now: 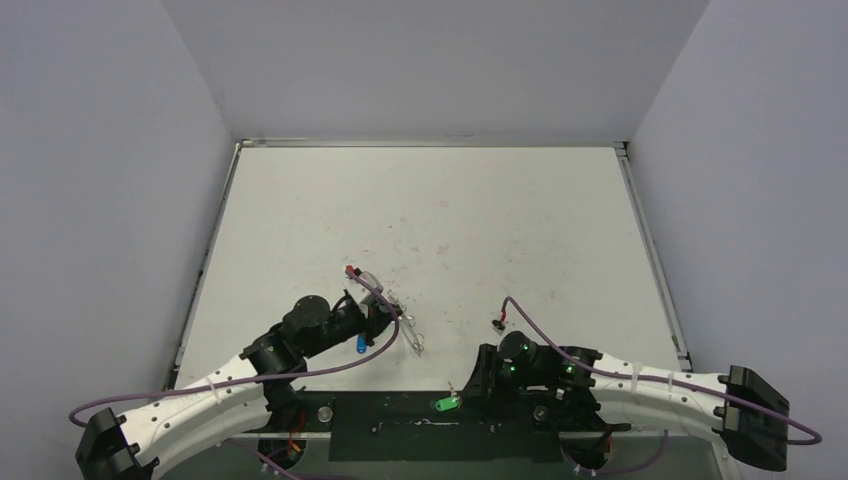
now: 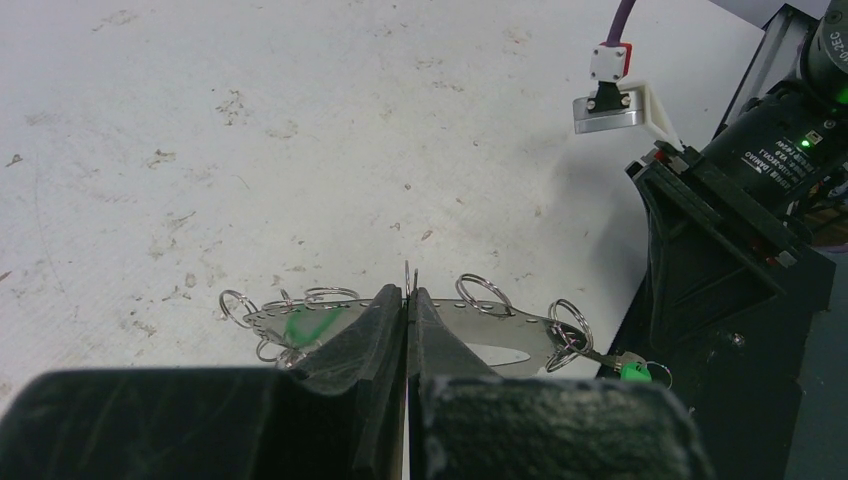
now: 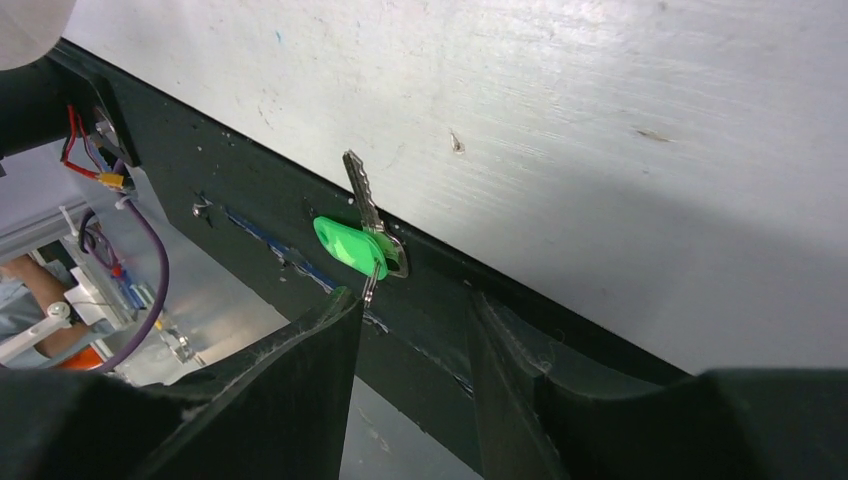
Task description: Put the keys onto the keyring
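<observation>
Keyring (image 2: 500,325): silvery metal piece with small split rings (image 2: 484,293) along its rim. It lies over the white table (image 1: 450,220), left of centre and toward the near edge, with its thin upper edge caught in the left gripper (image 2: 408,300).

Left gripper: fingers pressed together, no gap visible, clamped on the keyring; a thin wire loop pokes up between the tips.

Blue key (image 1: 360,346): just near of the left gripper in the top view. Whether it hangs from the keyring or lies apart cannot be told.

Green patch (image 2: 303,325): seen at the keyring's left end, beside the left finger, apparently a key head; its attachment is unclear.

Green key (image 3: 350,243): lies at the table's near edge, its head on the black strip (image 3: 250,215), its blade angled away onto the white surface. It sits well apart from the keyring, to its right.

Right gripper (image 3: 410,305): fingers partly open, low over the black strip, right at the green key. It has hold of nothing, though a thin metal sliver touches one fingertip.
</observation>
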You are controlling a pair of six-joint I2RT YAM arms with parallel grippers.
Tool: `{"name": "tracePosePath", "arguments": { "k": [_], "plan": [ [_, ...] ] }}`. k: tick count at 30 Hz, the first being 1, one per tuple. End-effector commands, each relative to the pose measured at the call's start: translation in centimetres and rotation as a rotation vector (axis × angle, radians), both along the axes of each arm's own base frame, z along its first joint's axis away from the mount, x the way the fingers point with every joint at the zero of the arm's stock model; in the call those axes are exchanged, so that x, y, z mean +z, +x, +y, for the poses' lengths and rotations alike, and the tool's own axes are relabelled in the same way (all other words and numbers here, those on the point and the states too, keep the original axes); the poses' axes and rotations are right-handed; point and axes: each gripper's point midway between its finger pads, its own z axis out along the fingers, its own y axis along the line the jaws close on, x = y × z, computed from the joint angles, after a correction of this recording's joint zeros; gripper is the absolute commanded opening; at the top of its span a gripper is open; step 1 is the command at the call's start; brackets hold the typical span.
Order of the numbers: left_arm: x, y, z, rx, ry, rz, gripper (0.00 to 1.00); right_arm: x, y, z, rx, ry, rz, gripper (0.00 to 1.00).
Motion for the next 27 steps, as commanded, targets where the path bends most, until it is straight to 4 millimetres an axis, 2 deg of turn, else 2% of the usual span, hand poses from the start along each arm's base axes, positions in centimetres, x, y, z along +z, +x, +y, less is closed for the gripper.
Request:
{"name": "tracePosePath", "arguments": {
  "k": [1, 6, 10, 14, 22, 27],
  "plan": [
    [2.3, 0.3, -0.7, -0.012, -0.078, -0.048, 0.0, 1.2, 0.9, 2.6, -0.022, 0.065, -0.036, 0.43],
    [2.2, 0.1, -0.6, -0.015, -0.077, -0.043, 0.0, 1.3, 0.8, 3.7, -0.001, 0.071, -0.054, 0.42],
    [2.2, -0.1, -0.5, -0.016, -0.079, -0.039, 0.0, 1.0, 0.8, 3.9, 0.009, 0.054, -0.06, 0.3],
    [2.3, -0.1, -0.4, -0.014, -0.08, -0.041, 0.0, 0.9, 0.5, 4.0, 0.016, 0.047, -0.05, 0.23],
    [1.9, -0.1, -0.2, -0.017, -0.051, -0.037, 0.0, 2.0, 0.8, 4.1, 0.018, 0.053, -0.073, 0.0],
    [1.8, -0.3, 0.1, -0.016, -0.032, -0.04, 0.0, 3.2, 1.8, 3.5, 0.003, 0.036, -0.135, 0.0]
  ]
}}
